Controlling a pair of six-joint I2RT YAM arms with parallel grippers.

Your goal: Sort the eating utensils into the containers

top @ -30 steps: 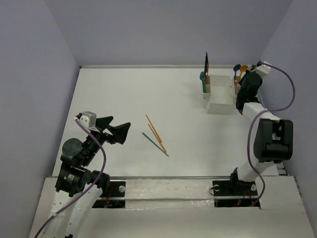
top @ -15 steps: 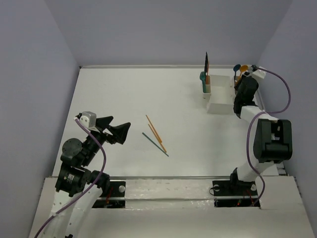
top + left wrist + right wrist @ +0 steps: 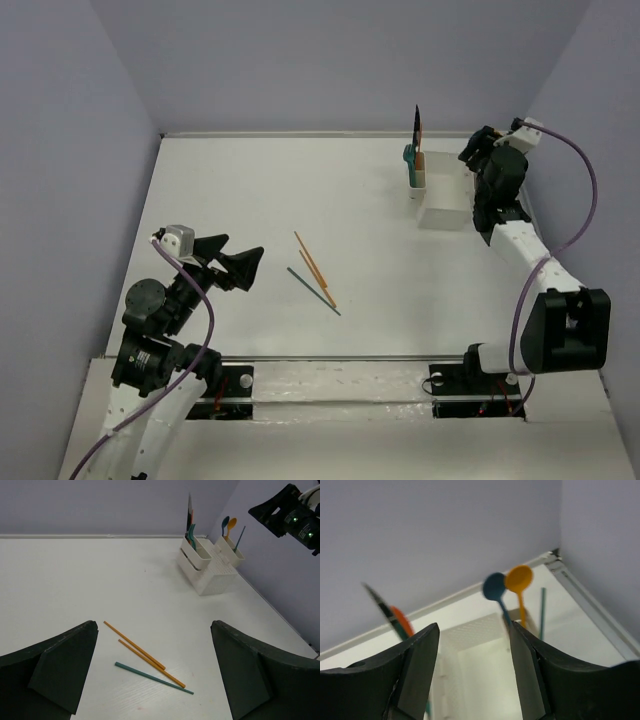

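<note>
Getting most of the way there, judging by the layout. Standing upright in the white caddy (image 3: pixel 445 205) at the far right: blue spoon (image 3: pixel 494 586), orange spoon (image 3: pixel 519 578) and one teal chopstick (image 3: pixel 542 611) in its right end cup, knife (image 3: pixel 418 125) plus a teal fork (image 3: pixel 191 530) in the left one. Lying flat in the middle of the tabletop (image 3: pixel 230 180), well apart from the caddy: two orange chopsticks (image 3: pixel 134 646) and a loose teal chopstick (image 3: pixel 154 678), all running diagonally, far-left to near-right, roughly parallel. Hovering above the right cup with the right gripper (image 3: pixel 472 670) spread, pinching nothing. Sitting near the loose sticks with the left gripper (image 3: pixel 232 258) spread wide too, empty. Guessing three sticks left to go.
</note>
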